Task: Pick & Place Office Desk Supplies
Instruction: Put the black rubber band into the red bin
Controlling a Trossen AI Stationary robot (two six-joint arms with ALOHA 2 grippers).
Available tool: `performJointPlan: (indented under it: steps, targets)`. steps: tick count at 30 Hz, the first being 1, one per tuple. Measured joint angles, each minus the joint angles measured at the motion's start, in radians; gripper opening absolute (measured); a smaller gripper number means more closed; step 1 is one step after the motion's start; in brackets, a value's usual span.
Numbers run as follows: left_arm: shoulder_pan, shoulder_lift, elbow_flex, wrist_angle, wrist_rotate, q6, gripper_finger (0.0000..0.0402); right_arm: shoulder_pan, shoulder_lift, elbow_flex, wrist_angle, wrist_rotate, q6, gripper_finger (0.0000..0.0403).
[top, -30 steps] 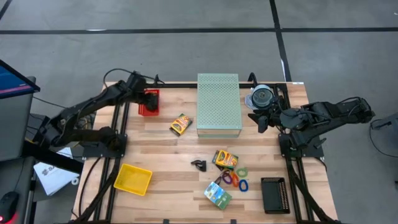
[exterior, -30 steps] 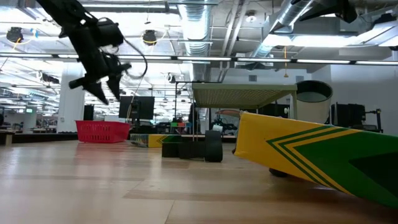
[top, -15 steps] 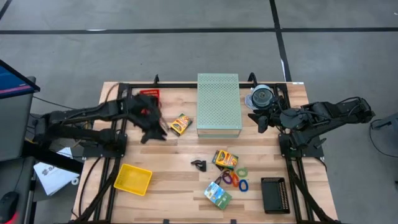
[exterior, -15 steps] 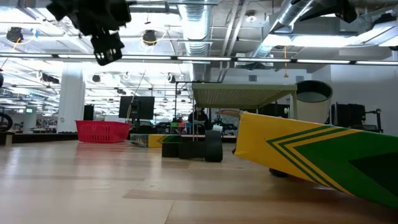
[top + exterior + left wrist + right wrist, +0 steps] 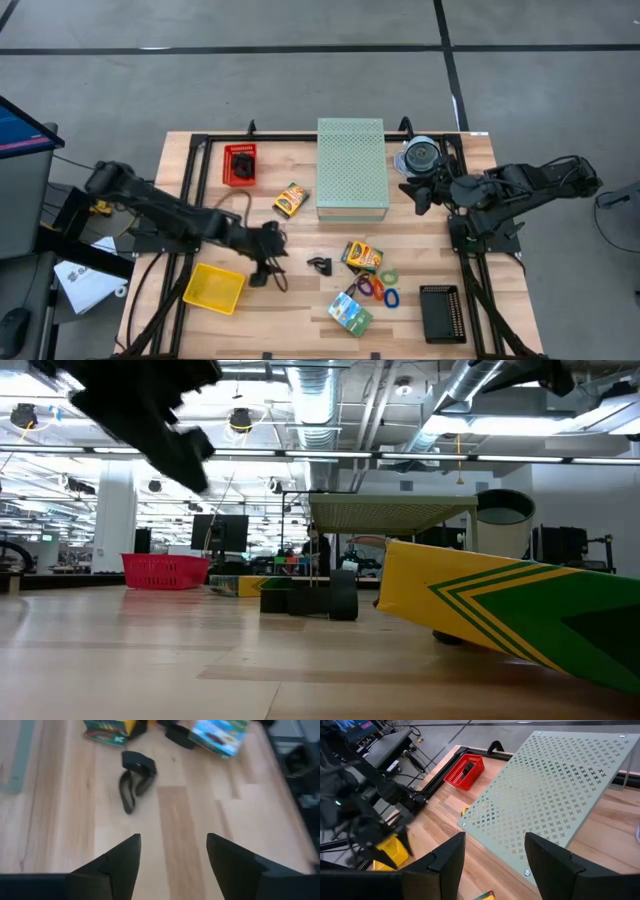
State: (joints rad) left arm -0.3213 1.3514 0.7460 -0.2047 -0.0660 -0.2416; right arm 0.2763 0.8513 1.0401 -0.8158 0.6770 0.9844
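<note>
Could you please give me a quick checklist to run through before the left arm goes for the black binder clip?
1. Left gripper open and empty: ok, the left wrist view shows the fingers apart with nothing between them.
2. Binder clip in sight ahead of the left gripper: ok, it lies alone on bare wood.
3. Room around the clip: ok, the crayon box and the coloured loops lie apart from it.
4. Right gripper out of the way: ok, it waits open near the pale green perforated box.
5. Red basket holds something dark already: ok; what it is, cannot tell.
</note>
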Motion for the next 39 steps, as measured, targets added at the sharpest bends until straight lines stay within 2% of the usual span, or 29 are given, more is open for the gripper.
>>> performJointPlan:
  steps: [6, 11, 16, 30, 35, 39]
  targets:
    - [0.017, 0.204, 0.0, 0.203, -0.058, -0.027, 0.0228, 0.02, 0.0, 0.0, 0.0, 0.0, 0.015, 0.0202]
    - [0.053, 0.302, 0.0, 0.32, -0.106, -0.052, 0.0216, 0.025, 0.0, 0.0, -0.003, -0.018, 0.022, 0.0202]
    - [0.067, 0.362, 0.0, 0.399, -0.097, -0.055, 0.0205, 0.026, 0.0, 0.0, -0.03, -0.032, 0.035, 0.0202]
    - [0.064, 0.452, 0.0, 0.449, -0.068, -0.12, 0.02, 0.025, -0.001, 0.0, -0.064, -0.054, 0.043, 0.0202]
    - [0.068, 0.458, 0.0, 0.454, -0.107, -0.182, 0.0152, 0.025, -0.001, 0.0, -0.075, -0.07, 0.053, 0.0202]
    - [0.088, 0.45, 0.002, 0.419, -0.096, -0.301, 0.0061, 0.025, -0.001, 0.0, -0.075, -0.071, 0.053, 0.0202]
